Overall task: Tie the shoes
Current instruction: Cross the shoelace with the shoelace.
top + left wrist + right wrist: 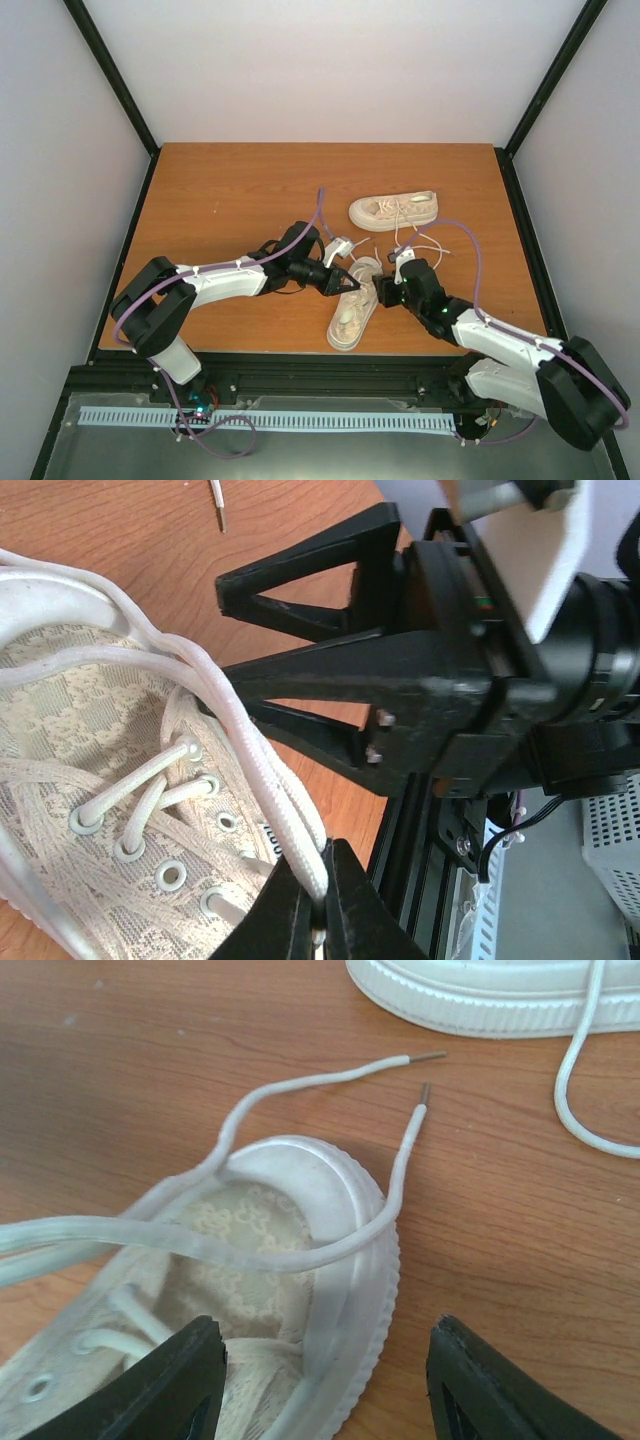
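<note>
Wooden table (220, 200), near shoe (350, 325) laces (272, 780) partly behind left jaws

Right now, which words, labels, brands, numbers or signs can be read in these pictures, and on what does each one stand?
No text can be read.
One small white tag at the eyelet row of the near sneaker carries dark marks, too blurred to read.
The far sneaker and the table show no lettering.
</note>
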